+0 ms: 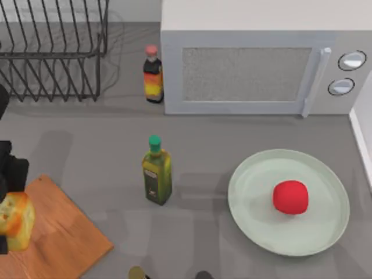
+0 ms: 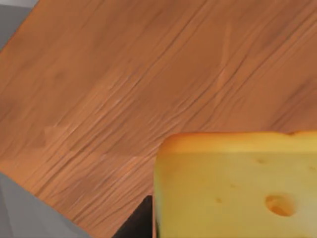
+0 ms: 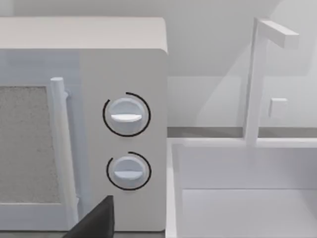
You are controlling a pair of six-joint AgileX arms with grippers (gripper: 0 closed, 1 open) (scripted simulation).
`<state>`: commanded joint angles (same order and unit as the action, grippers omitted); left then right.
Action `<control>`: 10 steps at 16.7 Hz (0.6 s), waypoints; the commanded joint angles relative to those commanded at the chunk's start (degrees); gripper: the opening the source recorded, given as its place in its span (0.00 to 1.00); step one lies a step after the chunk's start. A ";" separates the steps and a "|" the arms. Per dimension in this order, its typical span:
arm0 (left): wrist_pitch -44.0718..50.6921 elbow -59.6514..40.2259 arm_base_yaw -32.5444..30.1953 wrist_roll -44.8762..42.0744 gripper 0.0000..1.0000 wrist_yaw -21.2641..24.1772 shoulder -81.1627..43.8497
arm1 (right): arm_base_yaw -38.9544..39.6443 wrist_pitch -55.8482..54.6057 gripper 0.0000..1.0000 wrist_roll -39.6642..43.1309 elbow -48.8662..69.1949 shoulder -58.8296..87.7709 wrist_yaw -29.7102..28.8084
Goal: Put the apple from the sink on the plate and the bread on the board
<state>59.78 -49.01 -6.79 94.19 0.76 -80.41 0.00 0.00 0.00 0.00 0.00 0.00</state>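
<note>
My left claw (image 1: 8, 224) is grasping the bread (image 1: 16, 221) over the board (image 1: 58, 232); it looks light and squashy, so hold its sides gently

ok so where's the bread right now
In the top view the bread is at the far left edge, over the board, at the left gripper; the left wrist view shows it close above the wood grain.

I read no text: labels on oil bottle (image 1: 157, 177) and sauce bottle (image 1: 153, 75), both left of microwave (image 1: 256, 64), too blurred.
</note>
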 joint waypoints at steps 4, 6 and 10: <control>-3.14 1.54 0.03 0.05 0.00 0.00 -0.67 | 0.00 0.00 1.00 0.00 0.00 0.00 0.00; -5.36 2.71 0.04 0.09 0.00 0.02 -1.21 | 0.00 0.00 1.00 0.00 0.00 0.00 0.00; -9.59 5.32 0.08 0.18 0.00 0.06 -2.60 | 0.00 0.00 1.00 0.00 0.00 0.00 0.00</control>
<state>50.19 -43.69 -6.71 94.36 0.82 -83.01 0.00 0.00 0.00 0.00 0.00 0.00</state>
